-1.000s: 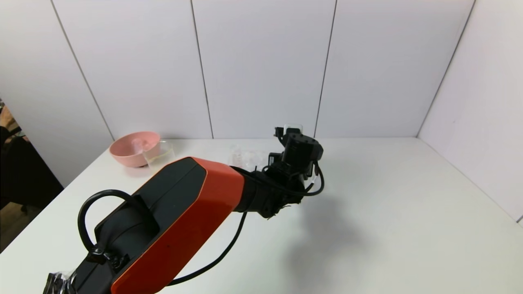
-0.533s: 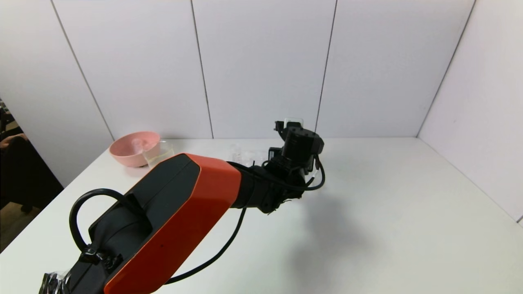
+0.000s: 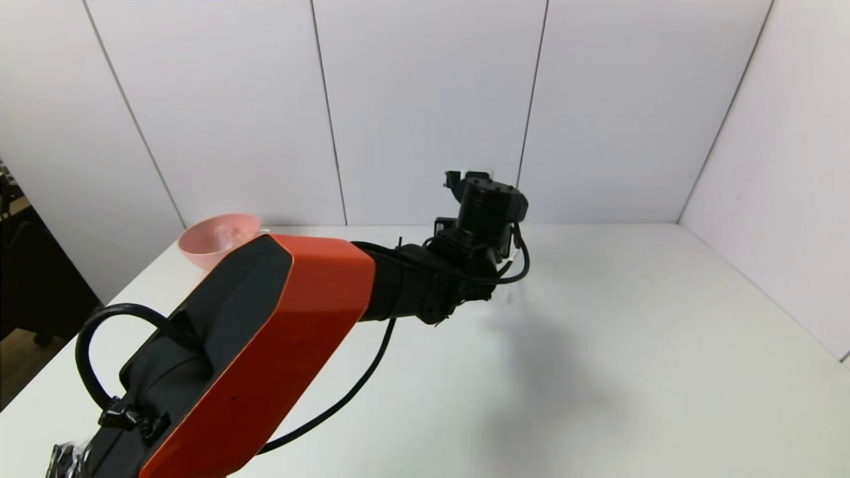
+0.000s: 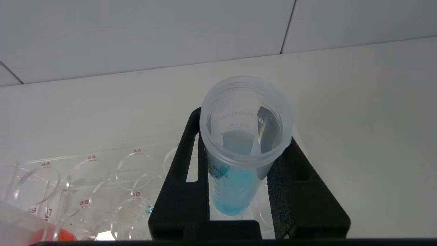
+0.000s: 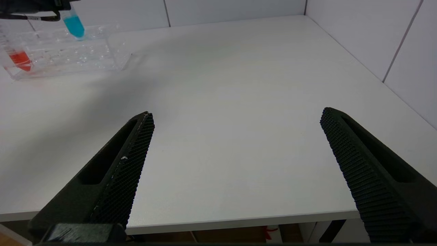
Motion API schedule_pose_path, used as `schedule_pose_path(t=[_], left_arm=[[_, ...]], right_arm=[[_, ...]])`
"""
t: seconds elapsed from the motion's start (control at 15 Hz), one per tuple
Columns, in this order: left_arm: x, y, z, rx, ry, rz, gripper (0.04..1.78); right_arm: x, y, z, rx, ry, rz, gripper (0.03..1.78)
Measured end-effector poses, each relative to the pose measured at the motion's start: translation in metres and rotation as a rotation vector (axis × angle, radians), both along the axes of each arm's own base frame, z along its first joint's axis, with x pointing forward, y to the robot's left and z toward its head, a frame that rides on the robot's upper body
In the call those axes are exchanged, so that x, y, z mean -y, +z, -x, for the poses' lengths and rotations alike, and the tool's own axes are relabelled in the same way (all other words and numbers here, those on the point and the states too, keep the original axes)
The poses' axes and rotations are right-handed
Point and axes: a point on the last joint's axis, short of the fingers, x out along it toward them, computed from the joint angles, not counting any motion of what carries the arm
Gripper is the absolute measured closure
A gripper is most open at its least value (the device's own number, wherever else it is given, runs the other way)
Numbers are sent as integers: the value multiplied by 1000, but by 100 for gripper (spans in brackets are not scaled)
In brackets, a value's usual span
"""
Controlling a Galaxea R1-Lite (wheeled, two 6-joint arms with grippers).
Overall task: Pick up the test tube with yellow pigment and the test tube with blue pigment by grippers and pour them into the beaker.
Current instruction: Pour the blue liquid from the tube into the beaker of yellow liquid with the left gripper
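White bench [image 3: 631, 345] stretching wide under everything, largest of all. Orange-red shell of the left arm [image 3: 285, 332] reaching across it, now riding higher than a second ago and hiding the beaker beside the pink bowl [image 3: 216, 236]. Clear tube rack [image 5: 65, 51] lying at the bench's far side, seen plainly only from the two wrists, with an orange-red tube [image 5: 18, 58] standing in it. Left claw [image 4: 239, 191] pinching the test tube with blue pigment [image 4: 239, 164] between its black fingers [image 4: 177, 191], lifting it clear above the rack: slim, clear, graduated, marked 50mL inside the rim, bright blue liquid pooling in its tip. Blue tip [image 5: 74, 25] hanging just over the rack in the right wrist view; head view hiding the tube wholly behind the wrist. Right claw [image 5: 235, 164] hovering low near the bench's near edge, fingers spread wide, holding nothing.
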Motion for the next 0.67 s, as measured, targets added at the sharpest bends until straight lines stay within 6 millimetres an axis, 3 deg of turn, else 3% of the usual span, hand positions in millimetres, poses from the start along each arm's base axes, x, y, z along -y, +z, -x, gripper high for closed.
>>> schedule_pose_path(t=[0.47,0.67], left_arm=[[-5,34,6,53,-6,7,133],[-12,56,14,74,-7,2,133]], right_arm=[[0,0,0,0,-1,0,4],[0,0,0,0,0,0,4]])
